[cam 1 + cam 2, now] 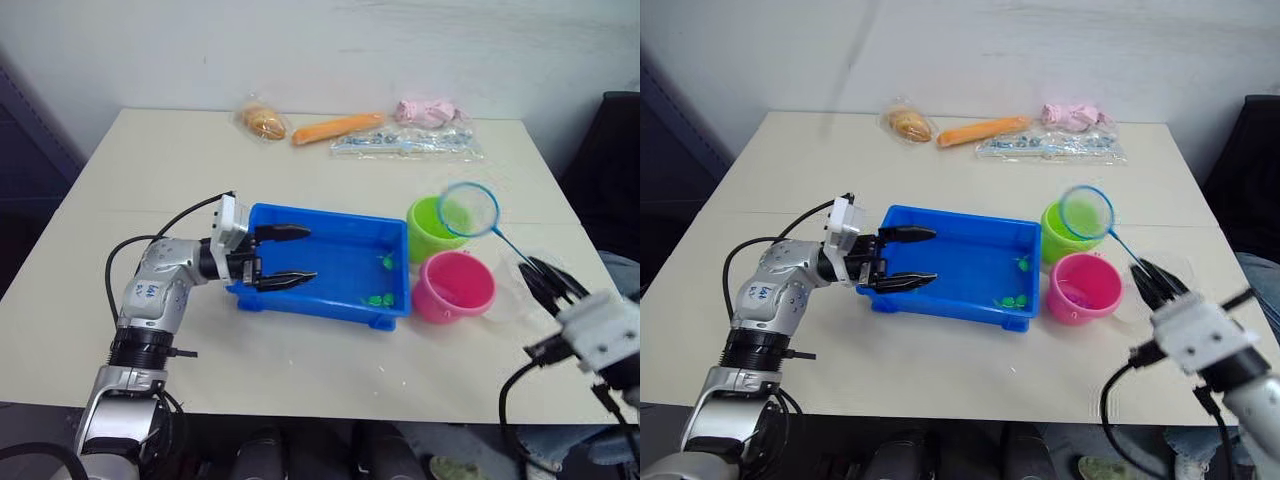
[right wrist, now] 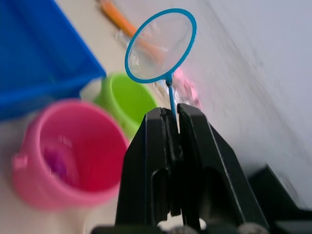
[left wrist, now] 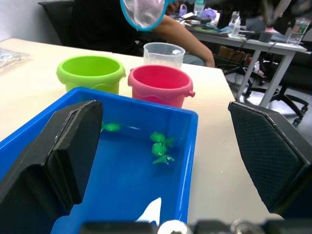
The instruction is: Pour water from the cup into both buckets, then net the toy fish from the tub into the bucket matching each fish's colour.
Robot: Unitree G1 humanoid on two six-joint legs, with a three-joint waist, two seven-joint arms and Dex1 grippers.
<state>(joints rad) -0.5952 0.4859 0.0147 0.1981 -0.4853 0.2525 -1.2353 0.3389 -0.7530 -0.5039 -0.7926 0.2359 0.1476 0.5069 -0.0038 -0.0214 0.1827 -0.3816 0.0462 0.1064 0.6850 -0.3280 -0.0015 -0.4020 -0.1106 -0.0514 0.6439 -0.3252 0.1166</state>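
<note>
Blue-rimmed net point(image 1: 469, 209) hangs above the green bucket point(image 1: 430, 228) — right claw point(image 1: 545, 278) clamps its handle. Left claw point(image 1: 283, 257) spread wide over the tub's point(image 1: 330, 262) left end.

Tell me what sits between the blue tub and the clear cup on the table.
The pink bucket sits between the tub and the clear cup, as the left eye view shows; the green bucket stands just behind it.

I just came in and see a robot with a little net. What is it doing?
It is scooping toy fish. Its right gripper holds the net up over the green bucket, jaws shut on the handle. Its left gripper has open jaws above the blue tub's end. Green fish are in the tub. The pink bucket has something pinkish inside.
</note>
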